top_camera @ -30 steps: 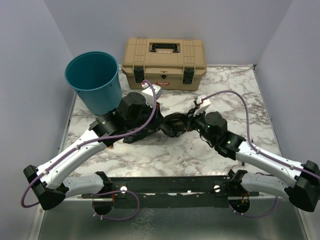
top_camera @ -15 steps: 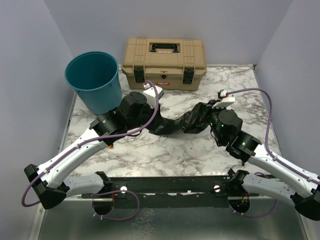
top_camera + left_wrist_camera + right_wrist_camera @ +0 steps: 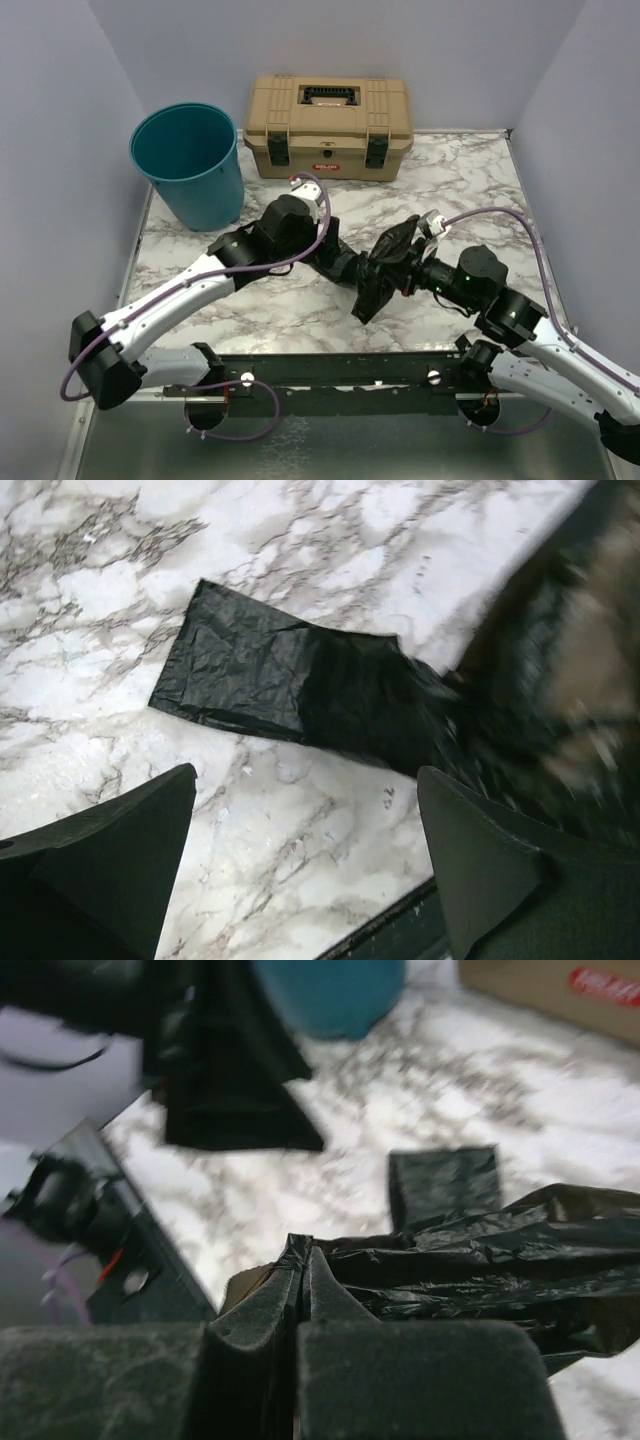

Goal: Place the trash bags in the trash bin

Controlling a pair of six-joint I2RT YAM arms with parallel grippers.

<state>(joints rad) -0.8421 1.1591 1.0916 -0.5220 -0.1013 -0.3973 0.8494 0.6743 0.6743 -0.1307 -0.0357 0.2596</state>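
The left gripper (image 3: pixel 305 780), which half a second ago is clamped on the left end of the trash bag (image 3: pixel 378 275), now stands spread wide with nothing between its fingers, and that end of the bag lies flat and still partly folded on the marble bench (image 3: pixel 470 190) just ahead of it. The bag no longer stretches in a long band between the two arms; it is bunched into a crinkled black wad near the bench's middle, hanging from the right gripper (image 3: pixel 300 1260), whose fingers are pressed together on a fold of the film. The right arm has turned only a little, and its gripper still points leftward. The teal trash bin (image 3: pixel 190 165) stands upright and open at the far left corner, well apart from the bag, and the left arm's wrist and forearm lie across the line between the two. The tan toolbox (image 3: pixel 330 125) sits shut at the far edge, just beside the bin.
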